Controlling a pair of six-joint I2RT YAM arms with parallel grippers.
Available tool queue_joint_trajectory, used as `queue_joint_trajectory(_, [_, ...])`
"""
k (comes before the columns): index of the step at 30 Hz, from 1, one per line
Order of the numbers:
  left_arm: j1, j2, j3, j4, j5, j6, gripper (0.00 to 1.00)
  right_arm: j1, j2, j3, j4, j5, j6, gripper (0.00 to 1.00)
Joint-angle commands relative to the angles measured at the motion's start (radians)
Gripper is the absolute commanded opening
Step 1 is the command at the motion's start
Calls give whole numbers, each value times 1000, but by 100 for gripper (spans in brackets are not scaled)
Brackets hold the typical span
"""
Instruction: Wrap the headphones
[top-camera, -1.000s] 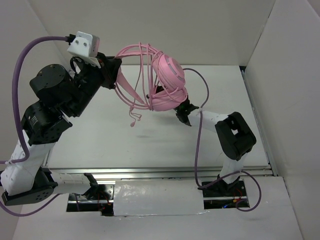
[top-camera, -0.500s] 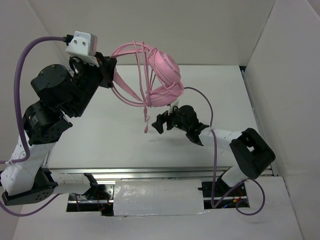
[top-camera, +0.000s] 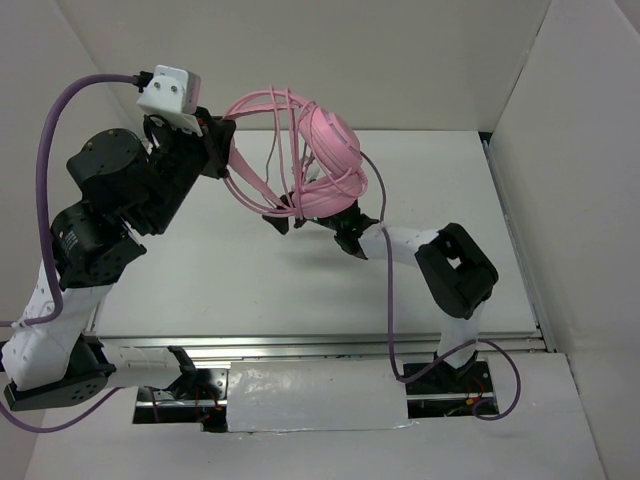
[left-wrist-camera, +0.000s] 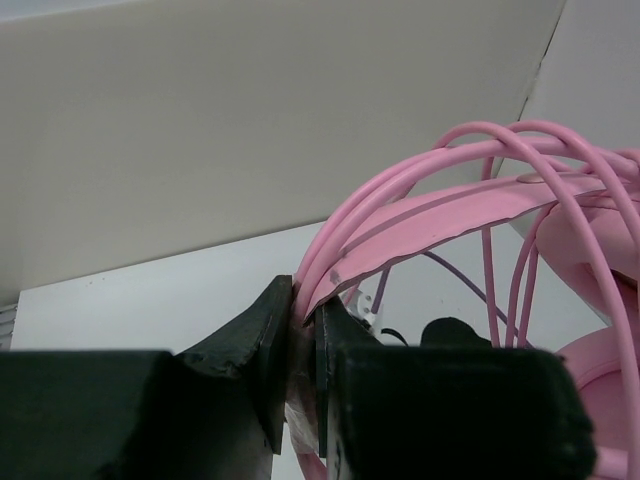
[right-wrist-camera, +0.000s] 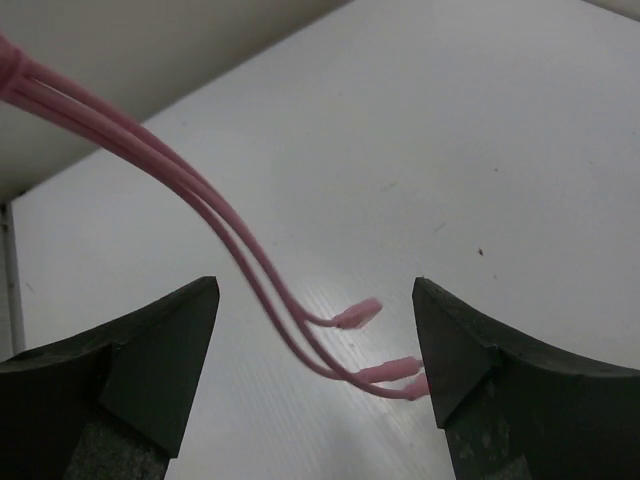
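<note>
The left gripper (left-wrist-camera: 305, 310) pinches the thin pink headband (left-wrist-camera: 450, 215) of the headphones (top-camera: 330, 150), its fingers narrowed to a sliver around the band. It holds the set in the air above the white surface (top-camera: 200, 270), toward the back wall. Loops of the pink cord (top-camera: 275, 150) already arch over the band and around the domed ear cups (top-camera: 335, 135).

Below and in front of the cups, the right gripper (right-wrist-camera: 312, 290) faces the loose tail (right-wrist-camera: 200, 190) of that cord with its fingers spread wide and gripping nothing. In the right wrist view the tail shows as three strands side by side. It runs on a slant from the upper left down into the gap, and its three stubby tips (right-wrist-camera: 365, 313) lie between the fingers, closer to the one on the picture's right. The right arm is plainly the nearer one, as the left is taken up with holding. The tail's long axis crosses the gap at an angle, so a closing pinch would likely meet it close to the tips.

Much is uncertain. The lowest tip may or may not touch the finger beside it. From overhead the right fingers are tucked under the cups and hard to separate from the dark wrist. The number of loops cannot be counted. A thin purple line (left-wrist-camera: 455, 275) behind the band in the left wrist view looks like a robot cable.
</note>
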Motion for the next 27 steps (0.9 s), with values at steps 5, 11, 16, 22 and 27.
queue_joint_trajectory(5, [5,-11,72,141,20,-63,0,40,85,134,132,-46,117,33])
queue_joint_trajectory(11, [5,24,117,107,25,-70,0,37,144,185,143,-100,155,0])
queue_joint_trajectory(16, [5,30,120,117,-20,-61,0,31,134,130,139,-128,185,0])
queue_joint_trajectory(22, [26,30,55,175,-136,-31,0,34,-101,-226,117,-28,155,0])
queue_joint_trajectory(27, [182,48,0,177,-87,-98,0,61,-333,-502,-16,136,154,0])
